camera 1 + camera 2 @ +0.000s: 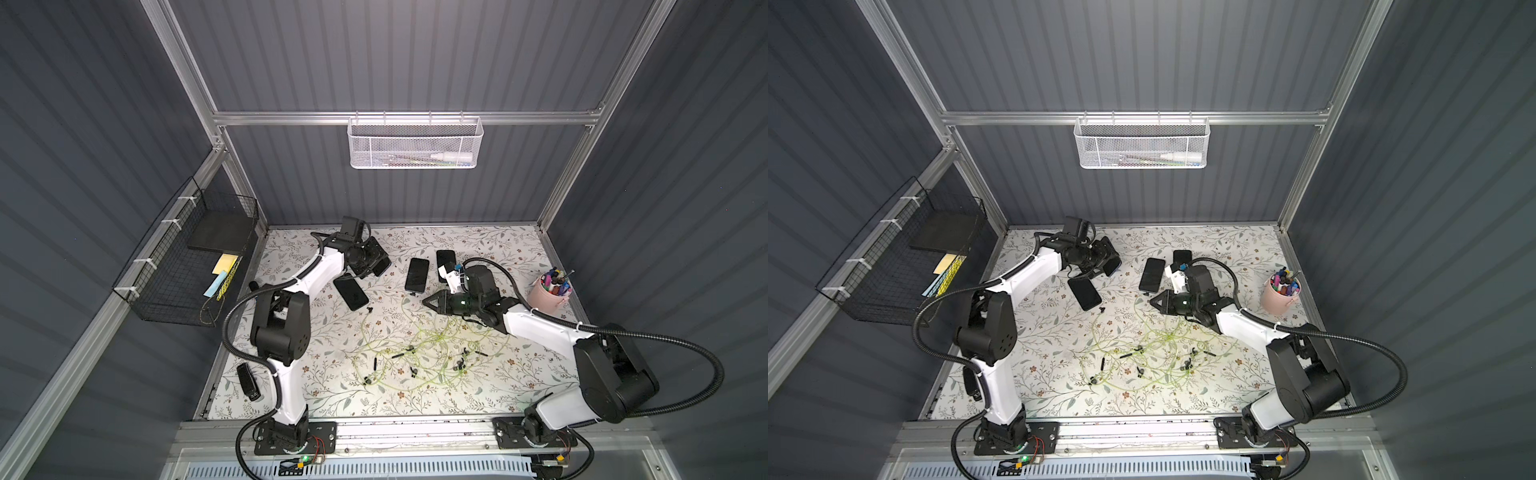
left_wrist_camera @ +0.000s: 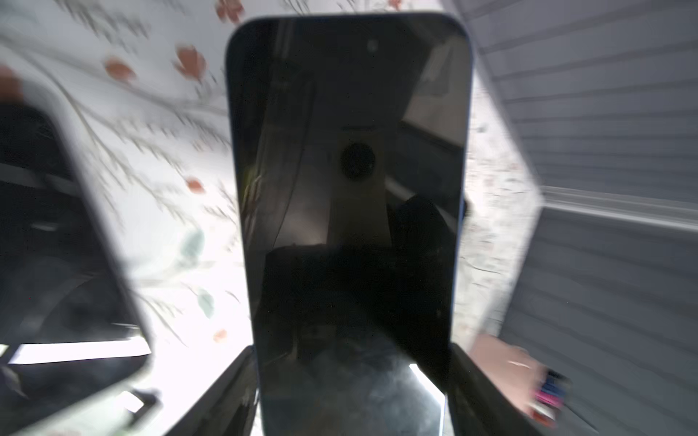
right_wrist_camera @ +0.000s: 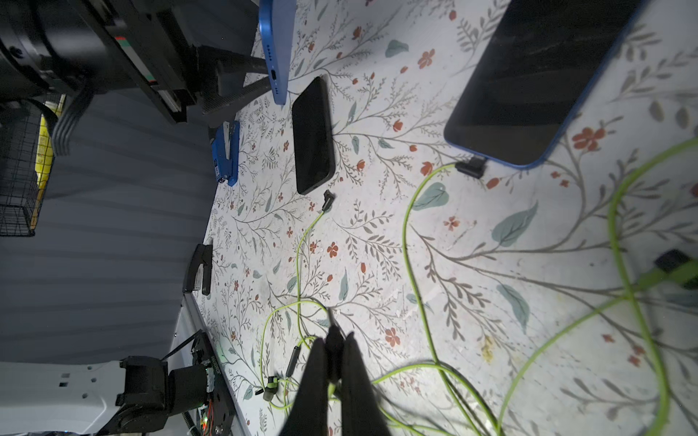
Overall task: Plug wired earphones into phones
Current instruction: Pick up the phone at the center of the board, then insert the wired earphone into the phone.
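Observation:
My left gripper (image 1: 374, 262) (image 2: 351, 358) is at the back left, shut on a blue-edged phone (image 2: 347, 151) (image 3: 277, 49) that is raised off the table. A second phone (image 1: 351, 293) (image 3: 312, 136) lies flat beside it, with a loose black plug (image 3: 328, 200) just off its end. A third phone (image 1: 417, 275) (image 3: 528, 83) has a plug (image 3: 471, 166) at its port. A further phone (image 1: 445, 259) is partly hidden by my right wrist. My right gripper (image 1: 426, 301) (image 3: 334, 351) is shut on a black earphone plug. The tangle of earphones (image 1: 415, 349) (image 1: 1150, 353) lies mid-table.
A pink cup of pens (image 1: 550, 291) stands at the right edge. A dark stick-shaped device (image 1: 248, 380) lies at the front left. A black wire basket (image 1: 187, 270) hangs on the left wall, and a white mesh basket (image 1: 415, 143) on the back wall.

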